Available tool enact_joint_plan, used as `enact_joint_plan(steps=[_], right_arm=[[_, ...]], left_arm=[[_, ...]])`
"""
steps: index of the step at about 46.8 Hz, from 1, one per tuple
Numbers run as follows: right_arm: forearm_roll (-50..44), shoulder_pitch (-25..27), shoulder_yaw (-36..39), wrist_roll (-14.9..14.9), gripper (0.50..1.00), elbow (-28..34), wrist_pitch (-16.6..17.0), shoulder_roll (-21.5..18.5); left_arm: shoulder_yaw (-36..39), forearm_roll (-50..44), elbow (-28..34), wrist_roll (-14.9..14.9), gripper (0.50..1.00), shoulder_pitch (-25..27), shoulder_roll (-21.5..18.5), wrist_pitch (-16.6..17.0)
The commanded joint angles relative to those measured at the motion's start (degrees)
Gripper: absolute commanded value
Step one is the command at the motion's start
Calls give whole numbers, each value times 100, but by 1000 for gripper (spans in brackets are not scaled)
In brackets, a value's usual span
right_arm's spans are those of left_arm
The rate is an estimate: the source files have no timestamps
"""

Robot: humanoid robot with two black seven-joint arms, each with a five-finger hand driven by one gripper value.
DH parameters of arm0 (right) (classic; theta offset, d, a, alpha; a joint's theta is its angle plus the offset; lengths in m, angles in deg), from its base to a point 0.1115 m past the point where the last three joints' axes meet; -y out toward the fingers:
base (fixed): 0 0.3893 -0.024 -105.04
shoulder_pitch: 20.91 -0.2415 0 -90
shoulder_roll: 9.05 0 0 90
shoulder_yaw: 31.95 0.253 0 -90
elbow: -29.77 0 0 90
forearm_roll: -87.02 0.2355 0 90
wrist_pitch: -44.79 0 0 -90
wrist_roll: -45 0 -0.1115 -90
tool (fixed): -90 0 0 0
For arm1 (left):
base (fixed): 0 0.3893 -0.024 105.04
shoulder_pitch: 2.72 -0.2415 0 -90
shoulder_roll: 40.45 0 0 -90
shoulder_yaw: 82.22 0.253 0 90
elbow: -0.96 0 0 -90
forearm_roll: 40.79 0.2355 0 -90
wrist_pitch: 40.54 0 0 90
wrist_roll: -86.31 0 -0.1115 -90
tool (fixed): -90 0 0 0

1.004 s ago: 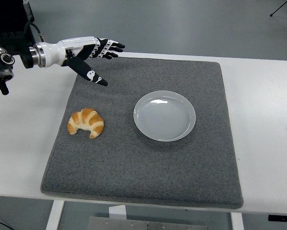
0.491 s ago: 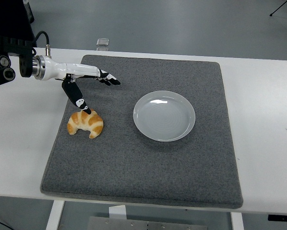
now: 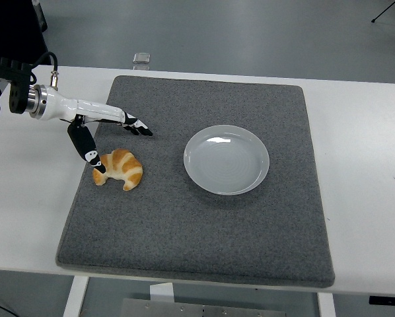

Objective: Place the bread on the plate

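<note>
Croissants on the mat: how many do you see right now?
1. The croissant lies on the left side of the grey mat, left of the empty plate, with the left hand open right above it. Nothing looks hidden.

Looks like a robotics lab or test space, not anybody's kitchen. The white table [image 3: 376, 132] is a bare workbench type with a grey felt mat [image 3: 204, 224] laid out as a work area, and the floor [image 3: 250, 33] behind it is plain grey, kind of industrial. There's what looks like a tripod leg [image 3: 390, 10] poking in at the top right corner, so probably camera gear around.
</note>
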Motion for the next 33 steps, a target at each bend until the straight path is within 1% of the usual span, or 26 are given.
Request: enact_joint_plan(steps=[1, 11, 18, 23, 29, 33], right_arm=[[-1, 0, 0, 0, 952, 0, 0, 0], [-1, 0, 0, 0, 952, 0, 0, 0], [-1, 0, 0, 0, 952, 0, 0, 0], [-1, 0, 0, 0, 952, 0, 0, 0], [-1, 0, -9, 0, 952, 0, 0, 0], [-1, 0, 0, 0, 954, 0, 0, 0]], left_arm=[[-4, 129, -80, 17, 1000, -47, 16, 41], [5, 173, -133, 35, 1000, -91, 78, 94], [14, 200, -142, 44, 1000, -223, 95, 103], [5, 358, -177, 44, 1000, -267, 95, 103], [5, 437, -239, 44, 1000, -293, 113, 199], [5, 437, -274, 61, 1000, -381, 245, 269]])
